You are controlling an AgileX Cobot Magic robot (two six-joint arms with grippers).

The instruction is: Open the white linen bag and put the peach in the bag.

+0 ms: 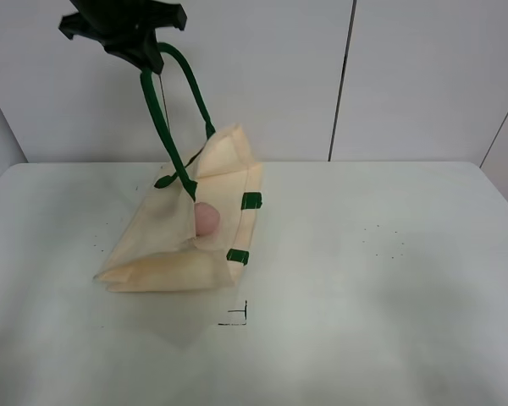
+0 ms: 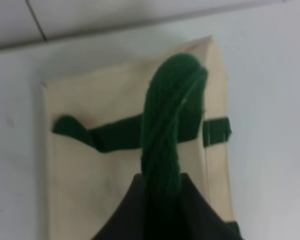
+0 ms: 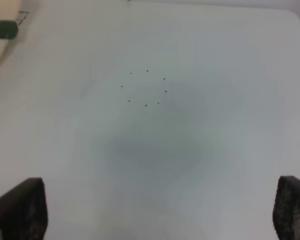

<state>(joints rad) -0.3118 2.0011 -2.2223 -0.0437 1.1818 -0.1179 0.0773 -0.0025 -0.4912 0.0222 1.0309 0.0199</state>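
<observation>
The white linen bag (image 1: 173, 254) lies on the table's left half with its mouth pulled open and upward. My left gripper (image 1: 142, 52) is high above it, shut on one dark green strap handle (image 1: 161, 127), which is drawn taut. The other side of the same handle (image 1: 195, 89) arcs beside it. The pink peach (image 1: 206, 218) sits inside the open mouth, partly covered by fabric. In the left wrist view the handle (image 2: 165, 135) runs between my black fingers (image 2: 135, 215) over the bag (image 2: 90, 170). My right gripper (image 3: 155, 207) is open and empty over bare table, out of the exterior high view.
The white table (image 1: 389, 296) has a small black corner mark (image 1: 237, 317) in front of the bag and faint dots (image 1: 385, 241) on its right half. A white wall stands behind. A bag corner with a green tab (image 3: 4, 29) shows in the right wrist view.
</observation>
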